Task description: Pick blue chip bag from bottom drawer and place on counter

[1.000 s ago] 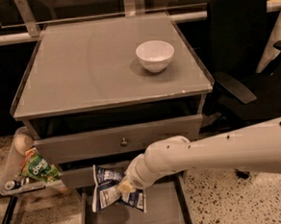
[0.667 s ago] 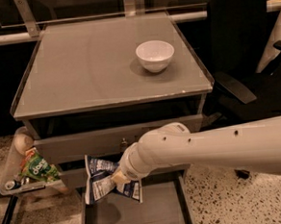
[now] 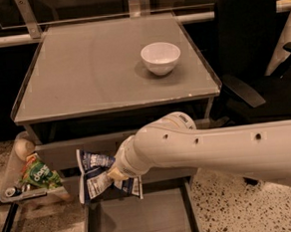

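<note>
Camera view: pinching blue chip bag [image 3: 94, 174] in claw [image 3: 111, 174], aloft over bottom drawer [image 3: 143, 223] at near left; picked already, yet to place on counter [image 3: 82, 67] beyond.

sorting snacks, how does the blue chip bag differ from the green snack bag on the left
The blue chip bag hangs in the claw above the bottom drawer; the green snack bag lies on a side stand. The blue chip bag is dark blue and white, the green snack bag green. Both are small snack bags.
</note>
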Robot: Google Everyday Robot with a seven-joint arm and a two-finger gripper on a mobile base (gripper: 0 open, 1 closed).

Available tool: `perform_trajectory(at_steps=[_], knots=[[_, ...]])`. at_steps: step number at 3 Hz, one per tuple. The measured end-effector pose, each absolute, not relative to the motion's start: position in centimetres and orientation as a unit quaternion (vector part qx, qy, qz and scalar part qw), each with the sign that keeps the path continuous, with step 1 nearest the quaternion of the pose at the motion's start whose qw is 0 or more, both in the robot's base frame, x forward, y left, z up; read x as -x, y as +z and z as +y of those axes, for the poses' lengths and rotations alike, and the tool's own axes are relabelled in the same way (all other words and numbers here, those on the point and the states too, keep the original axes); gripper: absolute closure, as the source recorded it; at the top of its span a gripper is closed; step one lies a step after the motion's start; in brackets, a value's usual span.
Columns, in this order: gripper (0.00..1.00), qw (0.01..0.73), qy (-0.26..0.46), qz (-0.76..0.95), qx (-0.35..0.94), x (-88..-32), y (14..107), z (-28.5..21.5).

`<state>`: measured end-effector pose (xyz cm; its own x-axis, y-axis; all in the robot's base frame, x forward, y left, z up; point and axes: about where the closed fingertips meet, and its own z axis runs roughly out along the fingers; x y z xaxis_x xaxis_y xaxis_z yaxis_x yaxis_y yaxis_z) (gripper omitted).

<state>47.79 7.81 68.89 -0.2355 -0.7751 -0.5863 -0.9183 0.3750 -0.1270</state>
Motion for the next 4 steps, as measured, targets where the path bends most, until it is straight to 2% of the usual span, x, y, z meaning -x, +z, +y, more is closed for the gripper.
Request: perform_trajectory(at_steps=[1,4], knots=[[1.0,0.3,0.118,0.77,0.551,-47.9,70.4,7.9],[1.0,0.406,0.063,0.742,0.529,-52.3,86.0,9.3]])
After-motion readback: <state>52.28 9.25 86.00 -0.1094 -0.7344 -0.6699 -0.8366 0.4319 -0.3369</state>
